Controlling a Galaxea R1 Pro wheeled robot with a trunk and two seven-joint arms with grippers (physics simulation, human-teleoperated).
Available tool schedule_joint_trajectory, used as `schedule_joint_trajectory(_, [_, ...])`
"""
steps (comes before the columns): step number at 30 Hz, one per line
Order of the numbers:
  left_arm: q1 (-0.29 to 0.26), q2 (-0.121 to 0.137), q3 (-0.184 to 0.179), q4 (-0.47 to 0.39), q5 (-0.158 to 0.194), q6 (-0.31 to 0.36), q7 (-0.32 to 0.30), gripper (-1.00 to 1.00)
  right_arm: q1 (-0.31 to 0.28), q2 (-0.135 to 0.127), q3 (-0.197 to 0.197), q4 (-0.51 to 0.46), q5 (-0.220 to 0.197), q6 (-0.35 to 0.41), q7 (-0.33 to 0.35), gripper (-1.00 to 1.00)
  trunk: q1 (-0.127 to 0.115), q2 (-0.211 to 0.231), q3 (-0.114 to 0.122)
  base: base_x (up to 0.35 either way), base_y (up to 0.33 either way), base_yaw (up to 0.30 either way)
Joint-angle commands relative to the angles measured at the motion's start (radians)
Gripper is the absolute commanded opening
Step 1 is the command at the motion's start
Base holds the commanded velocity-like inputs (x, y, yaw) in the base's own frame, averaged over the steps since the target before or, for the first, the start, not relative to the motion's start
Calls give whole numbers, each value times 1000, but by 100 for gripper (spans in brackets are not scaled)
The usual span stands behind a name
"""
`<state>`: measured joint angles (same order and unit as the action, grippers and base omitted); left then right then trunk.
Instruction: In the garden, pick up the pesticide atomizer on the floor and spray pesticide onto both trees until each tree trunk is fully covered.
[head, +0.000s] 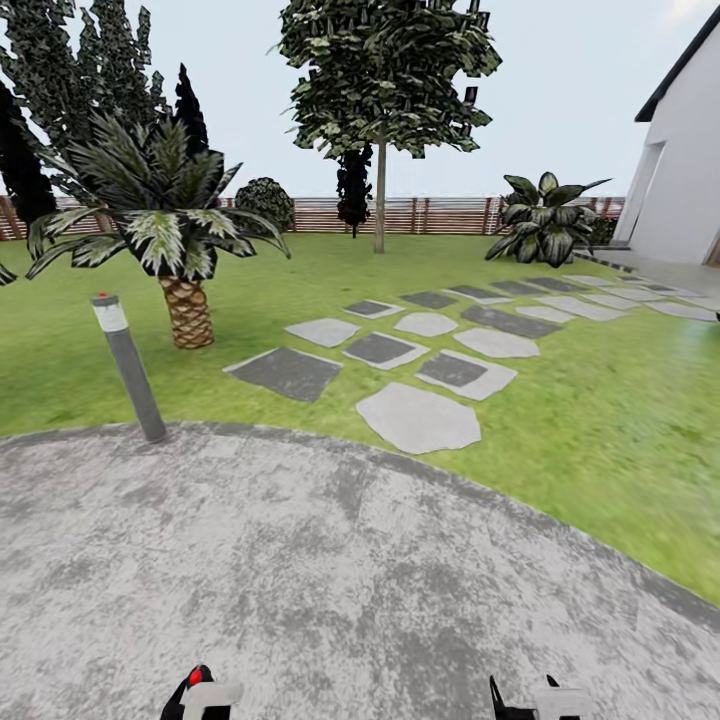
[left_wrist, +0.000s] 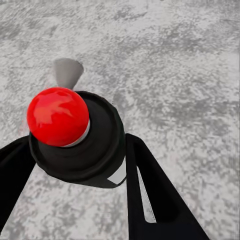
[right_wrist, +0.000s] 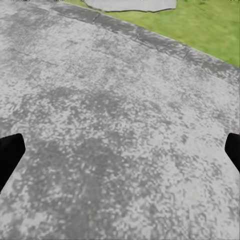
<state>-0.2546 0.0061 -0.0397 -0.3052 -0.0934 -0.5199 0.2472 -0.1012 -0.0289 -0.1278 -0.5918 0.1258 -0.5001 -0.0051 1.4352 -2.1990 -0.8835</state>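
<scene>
My left gripper (left_wrist: 82, 167) is shut on the pesticide atomizer (left_wrist: 75, 135), a black cylinder with a round red knob on top; its black fingers (left_wrist: 150, 190) press both sides. The atomizer's red top (head: 197, 677) also peeks up in the head view, over grey stone patio rather than the grass floor. One tree (head: 385, 60) with a straight pale trunk (head: 380, 195) stands far ahead by the fence. My right gripper (right_wrist: 120, 150) is open with nothing between its fingers, above the patio.
A grey bollard lamp (head: 130, 370) stands at the patio's (head: 330, 570) left edge, with a short palm (head: 185, 300) behind it. Grey stepping stones (head: 420, 415) cross the lawn (head: 600, 420) towards a white house (head: 690, 170). A slatted fence (head: 450, 215) closes the far side.
</scene>
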Motion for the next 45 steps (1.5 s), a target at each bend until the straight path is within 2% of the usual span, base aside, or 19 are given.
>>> schedule_joint_trajectory(1, [0, 0, 0, 0, 0, 0, 0, -100, 0, 0, 0, 0, 0, 0, 0, 100, 0, 0, 0, 339, 0, 0])
schedule_joint_trajectory(9, [0, 0, 0, 0, 0, 0, 1, -100, 0, -2, 0, 1, 1, 0, -1, 100, 0, 0, 0, 339, 0, -7])
schedule_joint_trajectory(20, [0, 0, 0, 0, 0, 0, 0, -100, 0, -3, 0, 4, 1, 0, -1, 100, 0, 0, 0, 339, 0, -168])
schedule_joint_trajectory(45, [0, 0, 0, 0, 0, 0, 0, -100, 0, -2, 0, 6, 3, 0, 0, 100, 0, 0, 0, 339, 0, -3])
